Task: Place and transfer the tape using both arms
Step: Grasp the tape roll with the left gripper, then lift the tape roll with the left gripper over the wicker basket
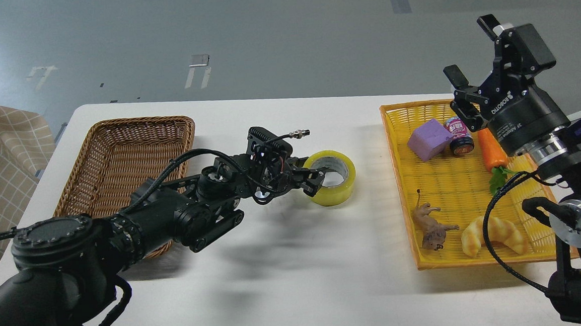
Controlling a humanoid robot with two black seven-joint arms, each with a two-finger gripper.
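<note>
Left gripper [316, 177] at tape [330, 177], mid-table [288, 284]: fingers straddling roll's near wall, grip uncertain. Right gripper [468, 59] above yellow tray [397, 176]: wide open, empty.

Right fingers [471, 63] spread, left fingers [316, 174] pinched

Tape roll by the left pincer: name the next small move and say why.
Probably close the left pincer on the tape wall and lift. One finger appears to reach into the core and the roll lies flat on the white table, between the empty wicker basket and the yellow tray. The grip looks unfinished.
</note>
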